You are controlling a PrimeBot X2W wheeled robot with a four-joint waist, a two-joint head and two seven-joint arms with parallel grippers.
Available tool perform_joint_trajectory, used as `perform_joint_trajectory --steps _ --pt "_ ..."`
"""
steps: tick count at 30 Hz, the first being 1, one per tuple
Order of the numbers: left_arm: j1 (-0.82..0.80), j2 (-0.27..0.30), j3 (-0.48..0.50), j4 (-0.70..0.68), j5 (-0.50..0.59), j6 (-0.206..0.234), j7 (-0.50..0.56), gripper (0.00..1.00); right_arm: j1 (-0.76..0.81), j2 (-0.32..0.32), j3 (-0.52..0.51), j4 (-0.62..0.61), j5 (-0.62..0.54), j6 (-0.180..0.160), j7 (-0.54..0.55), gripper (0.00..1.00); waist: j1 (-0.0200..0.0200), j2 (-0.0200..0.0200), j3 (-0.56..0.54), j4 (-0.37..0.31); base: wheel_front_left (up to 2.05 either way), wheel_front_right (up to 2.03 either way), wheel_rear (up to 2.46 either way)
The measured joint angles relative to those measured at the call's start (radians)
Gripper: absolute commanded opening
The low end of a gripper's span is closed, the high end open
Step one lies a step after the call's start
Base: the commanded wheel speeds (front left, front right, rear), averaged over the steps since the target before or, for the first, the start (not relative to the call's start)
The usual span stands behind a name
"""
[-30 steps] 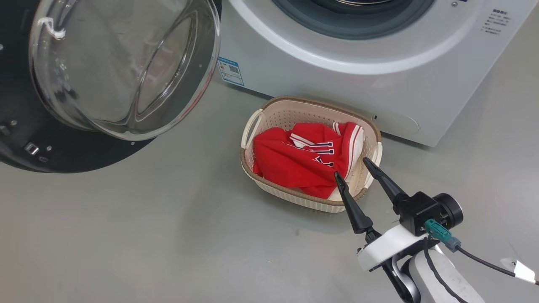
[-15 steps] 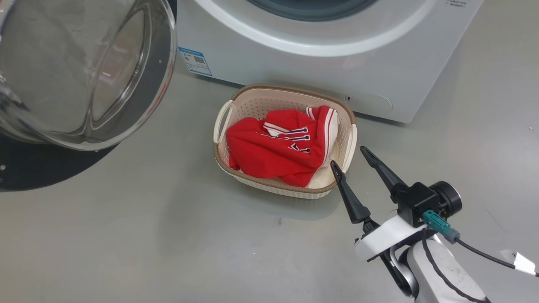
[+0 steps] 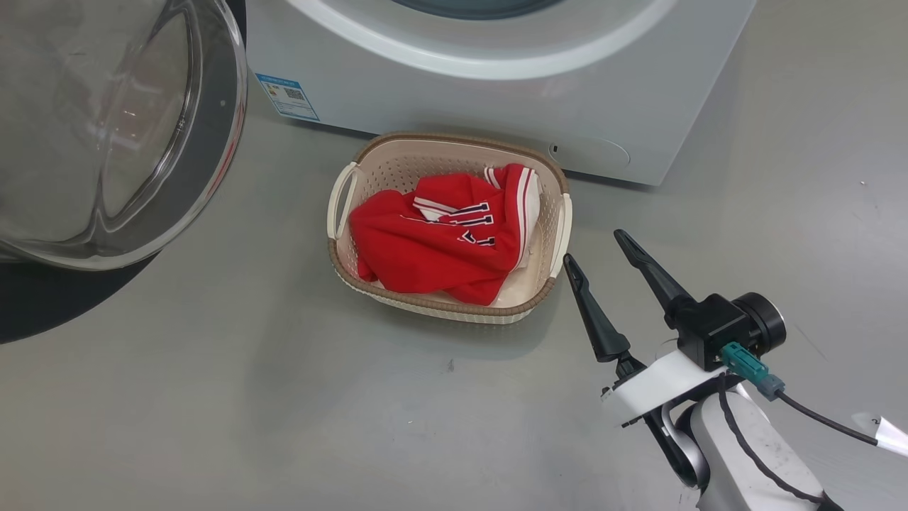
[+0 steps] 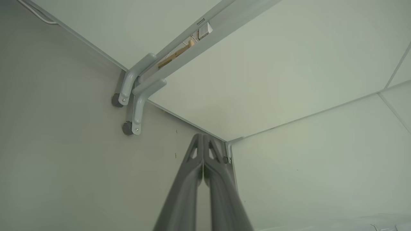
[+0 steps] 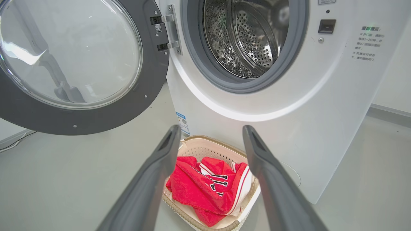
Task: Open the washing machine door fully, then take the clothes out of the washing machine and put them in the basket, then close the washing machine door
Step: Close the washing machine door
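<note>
The right gripper (image 3: 593,245) is hovering above the grey floor (image 3: 284,397) just to the right of the basket (image 3: 454,137). Its two dark fingers are spread apart and gripping nothing, and their tips are pointing toward the far side, at the washing machine (image 3: 496,99). Its left finger is hanging close beside the basket's right handle, apart from it. The clothes (image 3: 425,248) are lying bunched inside the basket, red cloth with white and dark striped trim on top, to the left of the gripper and not touching it. In the right wrist view they are showing low between the spread fingers. The basket is sitting on the floor just in front of the machine's lower panel, right of the blue label (image 3: 287,96). The washing machine door (image 5: 154,80) is standing swung wide open at the left, and the steel drum (image 5: 247,38) is showing through the mouth. The left gripper (image 4: 203,137) is pointing at pale panels and a bracketed beam (image 4: 179,54), its fingers pressed together with nothing between them.
</note>
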Motion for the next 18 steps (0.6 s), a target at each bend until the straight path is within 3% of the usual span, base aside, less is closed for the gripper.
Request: perform_joint_trajectory --steps 3,18 --pt "-0.023 -0.019 -0.001 0.037 -0.026 0.001 0.046 0.00 0.000 0.000 -0.004 -0.001 0.000 0.000 0.000 1.00 0.0000 0.0000 0.001 -0.001 0.00 0.00 0.00" --pt "-0.060 0.002 -0.027 0.128 -0.055 0.003 0.199 0.00 0.000 0.001 -0.007 0.004 0.000 0.000 0.000 1.00 -0.0001 0.0000 -0.031 0.011 0.00 0.00 0.00"
